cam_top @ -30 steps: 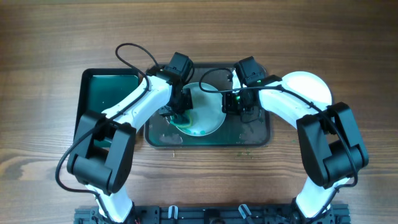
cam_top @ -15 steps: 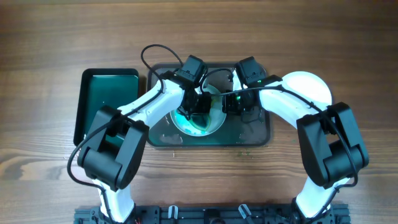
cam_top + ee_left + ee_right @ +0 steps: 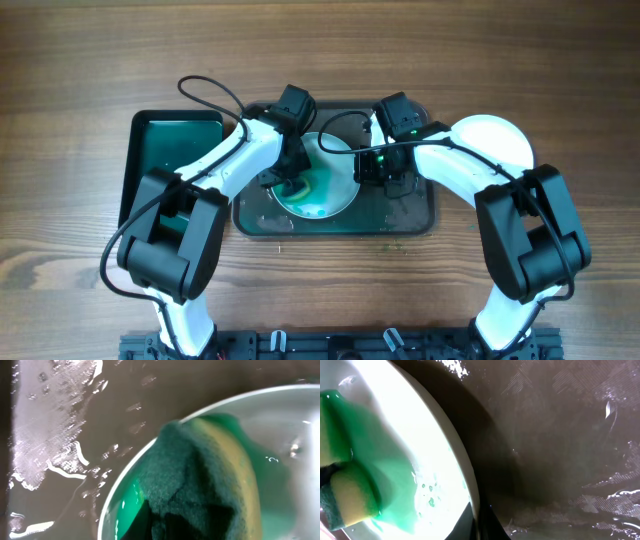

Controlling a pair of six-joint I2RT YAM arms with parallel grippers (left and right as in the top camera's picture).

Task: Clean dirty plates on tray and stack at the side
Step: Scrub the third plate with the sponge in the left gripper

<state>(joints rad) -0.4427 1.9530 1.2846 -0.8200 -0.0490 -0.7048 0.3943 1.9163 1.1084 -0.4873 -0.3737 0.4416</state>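
One white plate [image 3: 330, 185] smeared with teal-green lies on the dark grey tray [image 3: 410, 218]. My left gripper [image 3: 293, 180] is shut on a green and yellow sponge [image 3: 200, 480] pressed onto the plate's left part [image 3: 280, 420]. My right gripper [image 3: 368, 170] is shut on the plate's right rim [image 3: 465, 475], one finger on each side of it. The sponge also shows in the right wrist view [image 3: 345, 495]. A stack of clean white plates [image 3: 495, 140] sits at the right of the tray, partly under my right arm.
A smaller black tray with a green inside [image 3: 165, 160] stands left of the grey tray. The grey tray's floor is wet with foam streaks [image 3: 45, 435]. Wooden table all around.
My left gripper with the sponge has swung right and then back left across the plate, spreading green. The right gripper has stayed on the rim.
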